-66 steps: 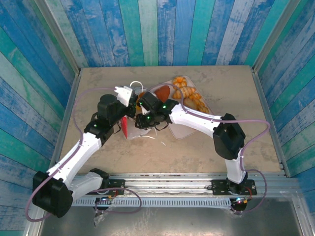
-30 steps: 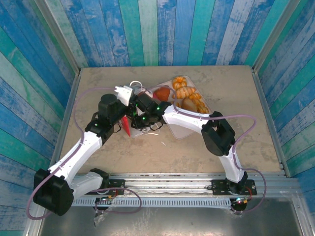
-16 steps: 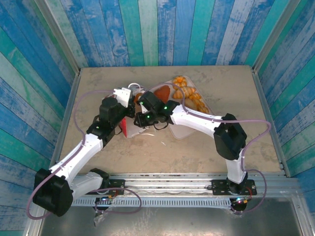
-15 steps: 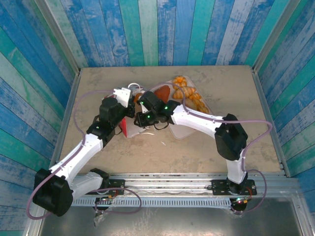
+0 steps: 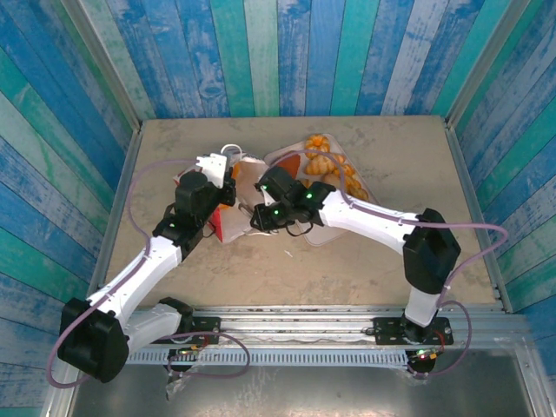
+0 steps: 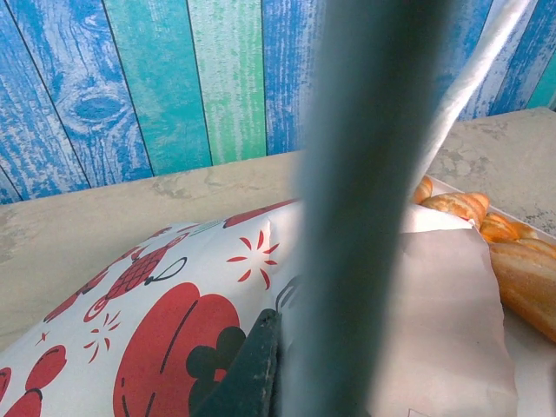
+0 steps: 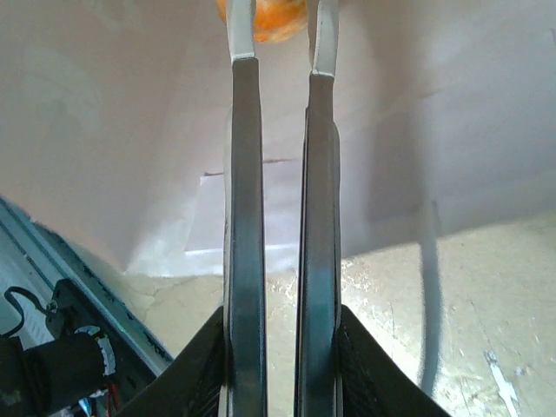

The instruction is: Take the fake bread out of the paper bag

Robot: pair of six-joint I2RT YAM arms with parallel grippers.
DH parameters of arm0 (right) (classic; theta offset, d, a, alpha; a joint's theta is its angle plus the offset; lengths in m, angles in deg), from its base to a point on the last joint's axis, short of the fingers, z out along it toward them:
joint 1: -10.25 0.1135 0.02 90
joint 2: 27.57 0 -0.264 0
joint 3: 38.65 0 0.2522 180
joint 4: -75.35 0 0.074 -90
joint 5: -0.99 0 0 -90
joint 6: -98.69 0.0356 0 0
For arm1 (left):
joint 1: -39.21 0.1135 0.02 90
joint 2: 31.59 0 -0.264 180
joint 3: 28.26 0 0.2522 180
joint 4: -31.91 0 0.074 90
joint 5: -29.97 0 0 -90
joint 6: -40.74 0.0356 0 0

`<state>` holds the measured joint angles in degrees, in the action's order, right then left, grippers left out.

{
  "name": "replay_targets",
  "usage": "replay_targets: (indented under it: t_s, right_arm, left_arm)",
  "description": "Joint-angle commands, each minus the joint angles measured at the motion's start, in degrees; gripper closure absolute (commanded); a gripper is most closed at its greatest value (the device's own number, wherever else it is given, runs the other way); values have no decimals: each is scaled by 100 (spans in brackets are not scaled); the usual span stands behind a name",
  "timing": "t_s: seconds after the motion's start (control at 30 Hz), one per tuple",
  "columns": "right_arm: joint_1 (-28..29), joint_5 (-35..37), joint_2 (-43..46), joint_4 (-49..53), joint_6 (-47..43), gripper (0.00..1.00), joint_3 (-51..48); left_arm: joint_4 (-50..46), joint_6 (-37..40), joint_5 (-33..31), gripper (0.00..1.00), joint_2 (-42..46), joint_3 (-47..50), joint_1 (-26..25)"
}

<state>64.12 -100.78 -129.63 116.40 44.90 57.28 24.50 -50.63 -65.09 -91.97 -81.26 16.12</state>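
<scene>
And the right arm (image 5: 365,217) has drawn back! Half a second ago its wrist was pressed in against the left gripper (image 5: 226,182) at the bag. Now it sits nearer the tray (image 5: 323,234), with the elbow swung out to the right and closer to the rail (image 5: 304,334). The left arm has barely shifted. On the wrist camera, the right gripper (image 7: 278,39) has its jaws drawn nearly together, nipping a glossy orange bit of fake bread (image 7: 278,16) right at the tips, with pale paper behind it. The left gripper is clamped tight too, and its own camera has the paper bag (image 6: 156,313) pressed up against the fingers, apparently pinched there. The bag is white paper printed with red shapes and little starbursts, slumped on its side. It lies left of centre on the table (image 5: 391,156), its right side against the tray. More golden-orange pastries (image 5: 328,165) are heaped at the tray's far end, glossy and ridged. For room, there's bare tabletop right of the tray out to the metal side frame, a clear strip behind the bag up to the blue-and-teal plank wall (image 5: 261,52), and open surface between the bag and the near rail. The left side is tighter, taken up by the left arm's links.
</scene>
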Motion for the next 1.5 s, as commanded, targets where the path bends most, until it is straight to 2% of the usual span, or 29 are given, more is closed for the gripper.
replay_targets:
  t_s: [0.0,0.73,1.47]
  right_arm:
    - [0,60,484,-66,-3,99,-99]
    - [-243,175,2000,821,-50,99,-810]
    - [-810,-394,3787,363,389,99,-1696]
  left_arm:
    - [69,-83,-179,93,12,-50,-11]
    - [-134,-434,-908,94,-236,-295,-12]
    - [-126,-549,-911,94,-459,-341,-7]
